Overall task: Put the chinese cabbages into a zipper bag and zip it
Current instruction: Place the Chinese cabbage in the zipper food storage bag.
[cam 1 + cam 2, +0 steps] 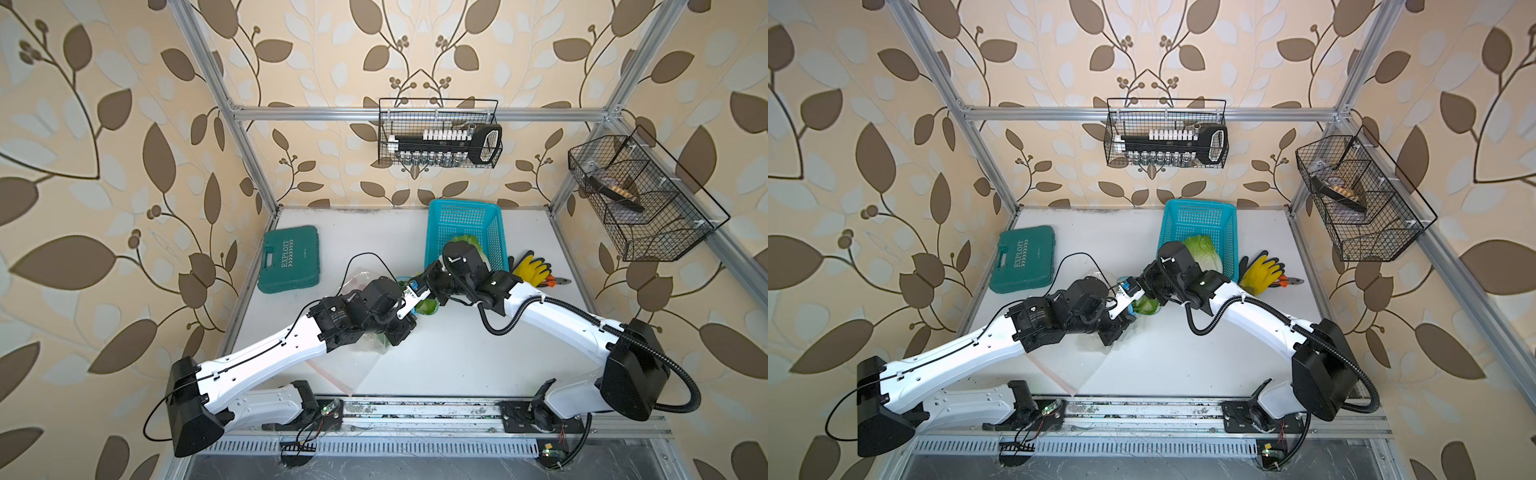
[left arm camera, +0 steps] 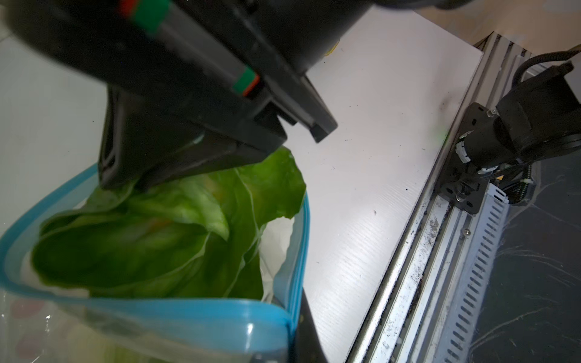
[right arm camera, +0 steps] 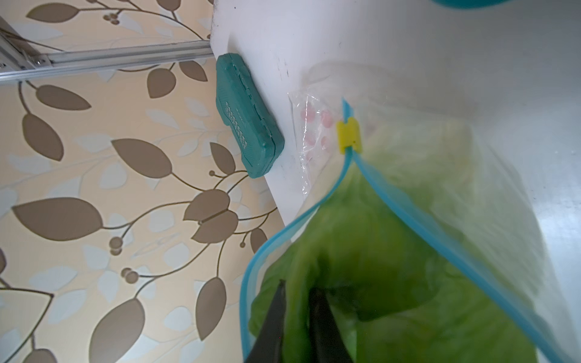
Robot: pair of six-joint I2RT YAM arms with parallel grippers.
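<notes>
Clear plastic with a blue zip rim, the zipper bag spreads over the white table at the centre of both top views, its mouth gaping. A green cabbage sits in that mouth, leaf tops poking past the rim, stalk end hidden. The left gripper is clamped tight on the bag's rim; in the left wrist view one dark finger shows at the bottom edge, just right of the blue strip. The right gripper reaches in from the right of the top views, its black body pressing on the leaves; in the right wrist view its two fingers stand slightly apart at the bottom of the frame with blurred leaf between them, and I cannot tell whether they pinch it. The yellow slider sits at the zip's far end, above centre there. A paler leafy mass shows through the film deeper in the bag. A second cabbage lies in the turquoise basket at upper centre of the top views, a teal tool case to the left.
</notes>
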